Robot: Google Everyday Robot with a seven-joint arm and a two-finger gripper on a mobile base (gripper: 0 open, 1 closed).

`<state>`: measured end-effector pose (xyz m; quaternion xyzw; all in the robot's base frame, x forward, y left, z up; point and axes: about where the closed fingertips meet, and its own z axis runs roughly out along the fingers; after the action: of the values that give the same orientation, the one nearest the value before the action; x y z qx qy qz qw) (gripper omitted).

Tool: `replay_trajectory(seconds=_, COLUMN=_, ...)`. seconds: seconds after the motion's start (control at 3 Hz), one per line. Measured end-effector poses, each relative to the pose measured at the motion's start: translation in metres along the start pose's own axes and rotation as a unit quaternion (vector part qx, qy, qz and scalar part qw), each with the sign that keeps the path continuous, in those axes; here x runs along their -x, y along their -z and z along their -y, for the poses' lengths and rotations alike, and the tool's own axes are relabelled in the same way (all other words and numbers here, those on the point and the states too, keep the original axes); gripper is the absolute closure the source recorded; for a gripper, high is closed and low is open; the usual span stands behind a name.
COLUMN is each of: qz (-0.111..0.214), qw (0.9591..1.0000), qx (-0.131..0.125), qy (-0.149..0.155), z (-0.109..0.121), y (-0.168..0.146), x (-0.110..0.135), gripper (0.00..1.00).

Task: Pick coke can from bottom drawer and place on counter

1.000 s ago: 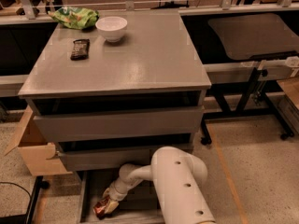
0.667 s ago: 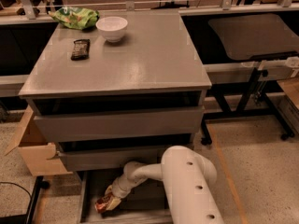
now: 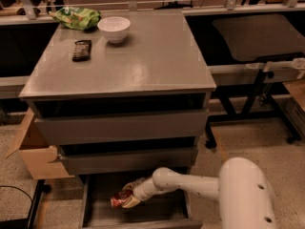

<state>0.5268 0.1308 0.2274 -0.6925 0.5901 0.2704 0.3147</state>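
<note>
The coke can [image 3: 121, 199] lies on its side in the open bottom drawer [image 3: 102, 213], at the foot of the grey cabinet. My gripper [image 3: 127, 197] reaches down into the drawer from the right on a white arm and is shut on the can, which sits just above the dark drawer floor. The counter [image 3: 143, 61] is the broad grey cabinet top above.
On the counter's far left stand a white bowl [image 3: 114, 28], a dark snack bar [image 3: 81, 49] and a green chip bag [image 3: 76, 18]. A cardboard box [image 3: 31, 149] sits left of the cabinet. A darker table [image 3: 259, 35] stands at right.
The arm's white body has shifted right. The gripper has stayed on the can in the drawer, moved a little up and right.
</note>
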Motion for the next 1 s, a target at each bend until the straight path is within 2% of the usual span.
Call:
replay_trajectory(seconds=0.33, qz=0.037, qw=0.9990, qx=-0.023, qy=0.008, z=-0.004, y=0.037, x=0.009, gripper=1.00)
replay_trajectory(seconds=0.67, qz=0.038, qw=0.9989, qx=-0.027, qy=0.007, z=-0.004, y=0.041, x=0.007, gripper=1.00)
replay_trajectory(seconds=1.0, qz=0.030, qw=0.9981, qx=-0.052, qy=0.016, z=-0.005, y=0.063, x=0.019, gripper=1.00)
